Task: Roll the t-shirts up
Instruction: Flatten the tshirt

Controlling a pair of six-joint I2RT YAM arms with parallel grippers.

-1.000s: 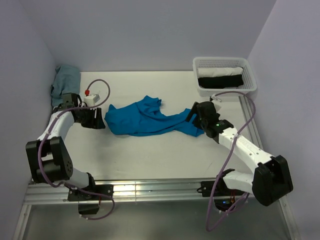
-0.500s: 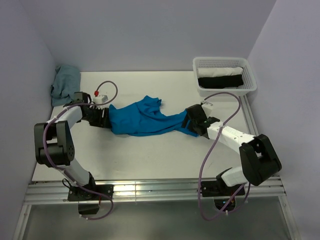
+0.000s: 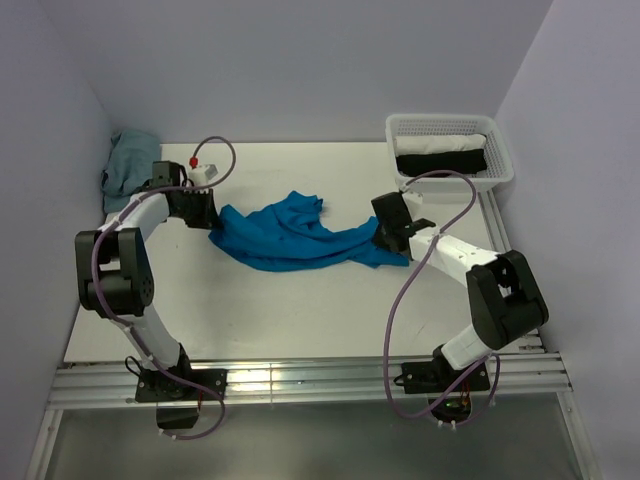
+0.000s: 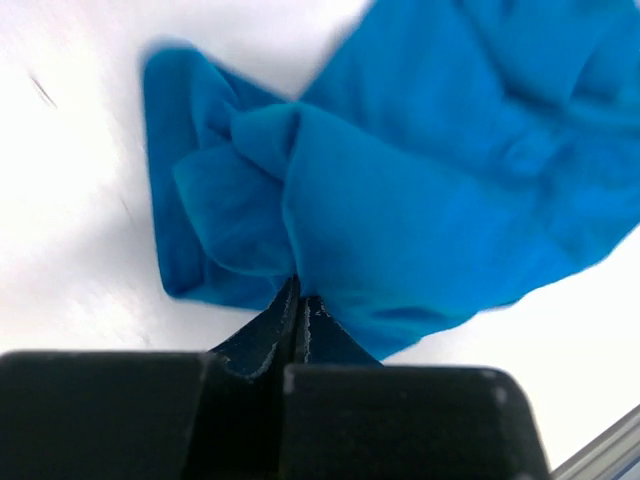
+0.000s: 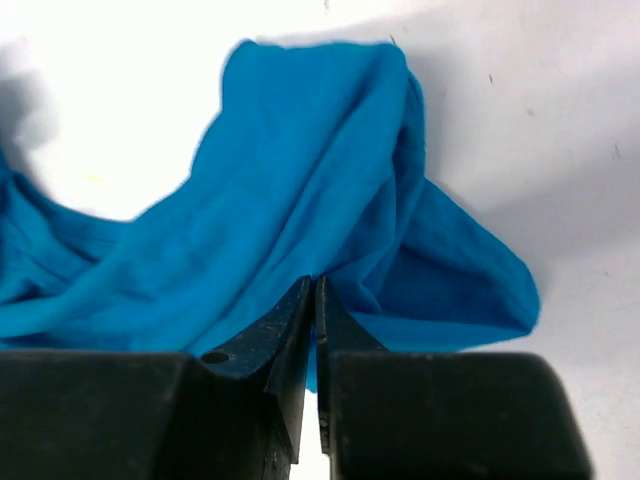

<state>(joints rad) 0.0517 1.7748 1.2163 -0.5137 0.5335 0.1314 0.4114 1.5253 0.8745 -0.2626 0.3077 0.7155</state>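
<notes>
White counter fills our top view, and the blue t-shirt lies crumpled in the middle, between our left fingers and our right fingers. Our left wrist view shows the left fingers pinched shut on a fold of the t-shirt. Our right wrist view shows the right fingers squeezing its edge too.

text=none readable | labels/brands=none readable | numbers/signs=none readable | plain bright-blue thin cotton t-shirt=no legible mark on the cloth in view | views=top, left wrist, right wrist, same result in each
</notes>
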